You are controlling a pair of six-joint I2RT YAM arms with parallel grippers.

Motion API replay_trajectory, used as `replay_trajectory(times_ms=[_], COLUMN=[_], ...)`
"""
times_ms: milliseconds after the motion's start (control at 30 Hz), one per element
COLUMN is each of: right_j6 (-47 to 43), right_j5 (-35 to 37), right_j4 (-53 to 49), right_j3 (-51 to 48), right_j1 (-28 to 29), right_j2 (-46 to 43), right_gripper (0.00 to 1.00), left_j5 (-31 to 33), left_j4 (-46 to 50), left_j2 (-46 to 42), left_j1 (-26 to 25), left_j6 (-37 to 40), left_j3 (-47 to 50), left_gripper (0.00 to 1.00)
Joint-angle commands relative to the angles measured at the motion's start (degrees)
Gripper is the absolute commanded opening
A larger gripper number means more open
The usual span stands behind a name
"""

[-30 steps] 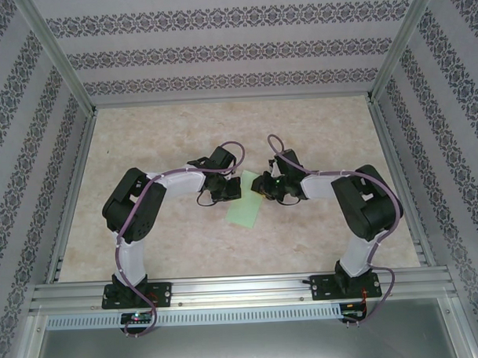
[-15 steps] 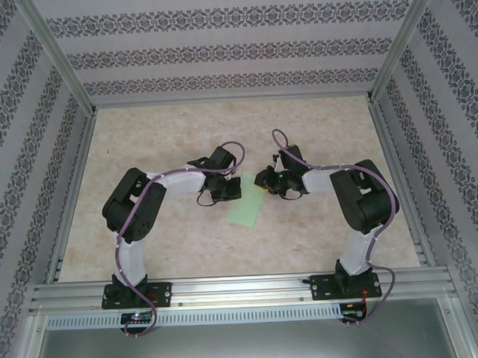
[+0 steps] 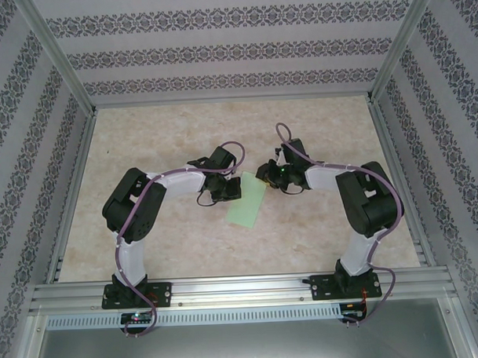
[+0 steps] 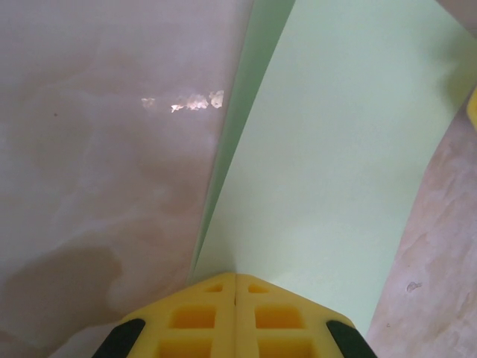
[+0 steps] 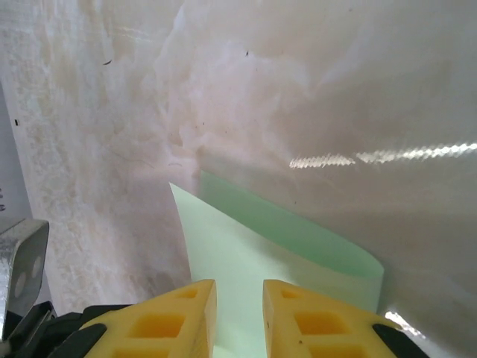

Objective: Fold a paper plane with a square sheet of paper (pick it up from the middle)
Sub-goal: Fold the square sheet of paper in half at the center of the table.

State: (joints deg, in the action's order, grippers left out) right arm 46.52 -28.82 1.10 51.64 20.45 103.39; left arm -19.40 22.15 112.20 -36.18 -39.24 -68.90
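**Early fold in hand, no plane yet**

Across the table [image 3: 144,151], the job looks to me well short of done. My left arm [image 3: 134,206] and right arm [image 3: 365,202] both bend in from their bases toward the middle, elbows out, wrists turned in to face each other over the work.

Between them sits the square sheet of paper [image 3: 246,201]. It is no longer a flat square. From above it reads as a long pale green strip running from between my wrists toward the near edge. My left wrist camera shows a second layer peeking out along one side, so I judge it folded over once. There is no pointed nose, no wings and no dart shape. By my reckoning the corner folds and the final creases are all left to do.

My left gripper [image 4: 236,277] is clamped on the paper, yellow fingers [image 4: 194,317] pressed together with the sheet fanning out ahead of them. My right gripper [image 5: 238,287] is at the far end, jaws narrowly apart with the green showing through the gap. I see no pinch there. A corner of the paper curls up off the table just ahead of it.
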Motion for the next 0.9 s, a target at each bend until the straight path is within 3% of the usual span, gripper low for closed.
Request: replay_trajectory(times_ms=[0, 167, 433, 867], right_j6=[-0.9, 0.3, -1.0, 0.4], right_j5=[0.2, 1.1, 2.2, 2.8], right_j4=[-0.6, -1.5, -7.5, -7.3], right_j3=[0.8, 0.8, 5.8, 5.2], right_j1=[-0.6, -0.7, -1.3, -1.9], right_j2=[3.4, 5.2, -0.6, 6.2], right_gripper=[0.24, 0.24, 0.25, 0.24], left_j5=[1.0, 1.0, 1.3, 1.1], left_j4=[3.5, 3.4, 3.9, 3.6], left_j2=[2.2, 2.2, 2.1, 2.1], left_j1=[-1.3, -1.3, -1.3, -1.3], left_j6=[1.1, 1.1, 1.2, 1.0], left_j3=[0.4, 0.6, -0.1, 0.2], left_gripper=[0.0, 0.0, 0.0, 0.0])
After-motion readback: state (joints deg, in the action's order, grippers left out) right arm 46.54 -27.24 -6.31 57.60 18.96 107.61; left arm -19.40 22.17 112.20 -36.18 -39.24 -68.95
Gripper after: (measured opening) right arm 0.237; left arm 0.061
